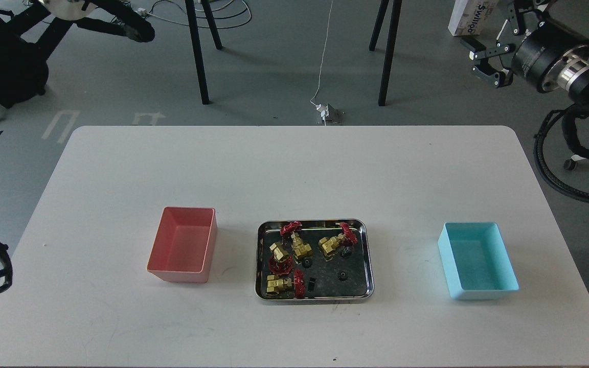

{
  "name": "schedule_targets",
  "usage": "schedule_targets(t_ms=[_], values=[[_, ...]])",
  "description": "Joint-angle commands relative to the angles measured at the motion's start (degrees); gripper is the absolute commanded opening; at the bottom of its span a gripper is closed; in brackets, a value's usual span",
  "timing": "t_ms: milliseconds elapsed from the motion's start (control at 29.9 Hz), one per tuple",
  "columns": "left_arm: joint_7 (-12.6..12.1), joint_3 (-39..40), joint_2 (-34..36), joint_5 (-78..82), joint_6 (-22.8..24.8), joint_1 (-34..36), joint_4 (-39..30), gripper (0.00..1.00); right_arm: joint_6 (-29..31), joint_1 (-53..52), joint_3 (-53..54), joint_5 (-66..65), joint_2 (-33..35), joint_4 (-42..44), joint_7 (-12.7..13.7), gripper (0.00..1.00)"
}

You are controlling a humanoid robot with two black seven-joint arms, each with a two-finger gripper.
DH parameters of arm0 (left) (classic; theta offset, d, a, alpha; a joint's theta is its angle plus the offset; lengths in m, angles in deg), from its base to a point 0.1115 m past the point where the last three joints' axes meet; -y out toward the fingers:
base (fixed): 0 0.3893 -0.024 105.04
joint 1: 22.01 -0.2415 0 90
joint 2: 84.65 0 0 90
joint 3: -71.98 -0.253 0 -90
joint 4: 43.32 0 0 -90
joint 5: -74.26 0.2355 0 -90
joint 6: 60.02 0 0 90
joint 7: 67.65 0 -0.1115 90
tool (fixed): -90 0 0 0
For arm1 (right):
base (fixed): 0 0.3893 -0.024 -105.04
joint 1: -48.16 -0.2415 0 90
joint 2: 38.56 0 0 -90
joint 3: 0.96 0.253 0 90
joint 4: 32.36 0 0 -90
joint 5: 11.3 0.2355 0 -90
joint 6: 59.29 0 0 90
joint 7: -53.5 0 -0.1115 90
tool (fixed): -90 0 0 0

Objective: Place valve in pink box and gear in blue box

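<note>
White table [294, 168], seen from above. Steel tray [366, 255] sits at the middle of the near half, pink box [184, 250] to its left, blue box [478, 260] to its right; both boxes stand apart from the tray.

In the tray: four brass valves with red handwheels. One valve [297, 240] at the upper left of the tray, a second [336, 243] upper right, a third [279, 258] at the left edge, a fourth [281, 283] at the near left corner. They crowd the left and upper part, some nearly touching. Small black gears among them: one gear [307, 262] near the middle, another [342, 276] lower right, a third [346, 251] tucked just beside the upper-right valve. A small black block [312, 286] lies by the near edge.

Right claw [489, 61] hangs at the upper right, beyond the far right corner of the table, well apart from the tray; fingers spread, nothing between them. Every valve and gear lies far down and left of it.

Left arm [138, 31] at the upper left, over the floor, its claw out of view; cannot tell whether it is spread or closed. The arm too is well away from the tray.
</note>
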Motion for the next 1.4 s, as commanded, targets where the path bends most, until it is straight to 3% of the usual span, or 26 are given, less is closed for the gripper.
schedule_targets(t_ms=[0, 67, 201, 334, 401, 535, 568, 669, 736, 869, 936, 1070, 1170, 1237, 1371], values=[[1.5, 0.0, 0.5, 0.2, 0.0, -1.0, -0.1, 1.0, -0.7, 0.2, -0.2, 0.0, -1.1, 0.0, 0.0, 0.99], [3.4, 0.1, 0.7, 0.1, -0.1, -1.4, 0.0, 1.0, -0.6, 0.3, -0.1, 0.0, -1.0, 0.0, 0.1, 0.99], [3.0, 1.0, 0.9, -0.5, -0.6, -1.5, 0.1, 1.0, -0.2, 0.5, -0.6, -0.2, -0.4, -0.1, 0.1, 0.99], [4.4, 2.9, 1.9, -0.4, 0.1, -1.8, 0.6, 1.0, 0.3, 0.9, -0.3, -0.4, 1.0, -0.3, 0.0, 0.99], [6.6, 4.9, 1.8, 0.2, -0.8, -2.8, 1.4, 1.0, 0.6, 0.9, -0.2, -1.6, 3.2, -1.5, 0.0, 0.99], [13.8, 5.1, 0.9, 0.1, -1.2, -5.7, 2.6, 1.0, 3.7, 0.9, 0.0, -5.2, 6.3, -2.3, 0.2, 0.99], [14.7, 5.2, 0.6, 0.0, 0.7, -6.4, 2.5, 1.0, 5.1, 0.9, 0.1, -5.2, 6.6, -2.3, 0.3, 0.99], [15.2, 5.1, -0.4, 0.5, 12.3, -9.7, 2.1, 1.0, 5.9, 0.8, 0.2, -5.2, 7.6, -3.6, 1.1, 0.99], [15.2, 5.0, -1.0, 2.7, 14.1, -11.4, 1.0, 1.0, 5.9, 0.5, 0.2, -5.2, 9.6, -5.1, 1.9, 0.99], [15.8, 4.6, -1.6, 19.3, 11.4, -13.5, -4.0, 1.0, 5.9, -0.6, 1.0, -5.2, 13.0, -7.3, 2.3, 0.99], [15.9, 4.7, -2.1, 27.4, 7.7, -16.0, -7.3, 1.0, 5.9, -1.1, 1.3, -5.2, 14.3, -7.3, 3.5, 0.99], [15.3, 4.1, -4.1, 48.2, -6.1, -21.3, -11.7, 1.0, 5.7, -1.7, 1.4, -5.2, 15.4, -7.3, 4.6, 0.99], [15.0, 0.6, -6.5, 71.0, -20.0, -25.3, -11.5, 1.0, 5.7, -1.7, 1.4, -5.2, 16.4, -7.3, 4.5, 0.99], [15.0, 0.3, -7.6, 74.5, -25.0, -27.6, -11.7, 1.0, 5.7, -1.8, 1.4, -5.3, 16.9, -7.3, 4.6, 0.99], [15.3, 1.2, -7.4, 69.1, -20.5, -28.0, -11.7, 1.0, 5.7, -1.8, 1.4, -5.2, 17.7, -7.3, 4.5, 0.99]])
